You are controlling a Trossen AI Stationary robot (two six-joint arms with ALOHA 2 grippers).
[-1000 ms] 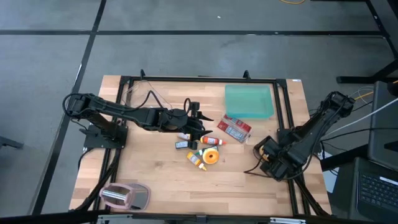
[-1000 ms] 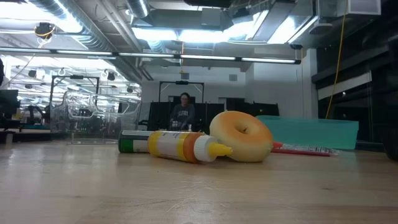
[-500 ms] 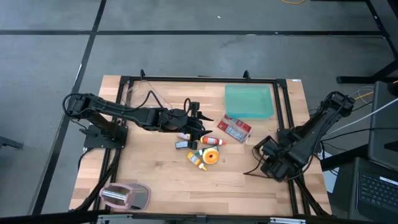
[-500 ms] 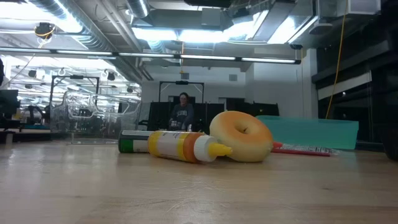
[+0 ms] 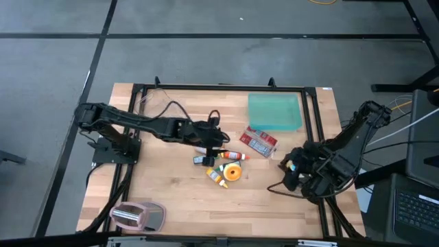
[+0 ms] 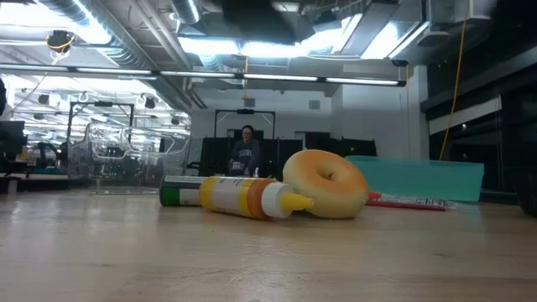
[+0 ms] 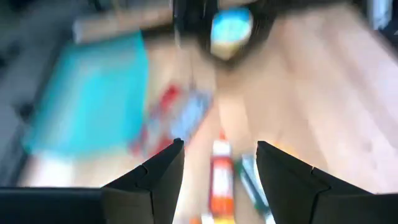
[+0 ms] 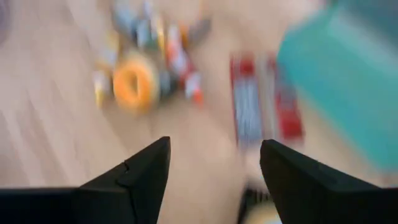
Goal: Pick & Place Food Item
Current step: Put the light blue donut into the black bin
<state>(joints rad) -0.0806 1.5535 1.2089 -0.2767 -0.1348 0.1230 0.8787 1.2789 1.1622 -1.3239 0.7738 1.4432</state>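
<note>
High view shows the food things lying in a small heap in the middle of the wooden tabletop [image 5: 164, 199]: a round orange donut [image 5: 232, 173], a yellow squeeze bottle [image 5: 217, 176] beside it, a thin red and white tube [image 5: 234, 156], and a small dark packet [image 5: 199, 160]. None of them has been picked up yet. From the low view the donut [image 6: 325, 184] looks smooth and puffy, standing on its edge and leaning on the bottle [image 6: 252, 198], which lies on its side with a pointed cap. A flat red and white wrapper [image 5: 260, 141] lies near the heap, and it looks thin and crinkly. Just past it sits a teal tray [image 5: 276, 111], square, smooth and plastic looking; I think the food may go there, but the task does not say. So the job seems to be at its very start: one food thing must be grabbed, lifted and put down somewhere. The left end effector [image 5: 215, 144] is right above the far side of the heap, and its two dark fingers [image 7: 149, 180] are spread apart with nothing between them. The right end effector [image 5: 293, 170] is well apart from the food, near the right edge of the tabletop, and its fingers [image 8: 134, 177] are spread wide too and hold nothing. A pink and grey thing [image 5: 137, 216] sits at the near left corner. Far behind the tabletop, in the room, a person [image 6: 247, 151] is there.
</note>
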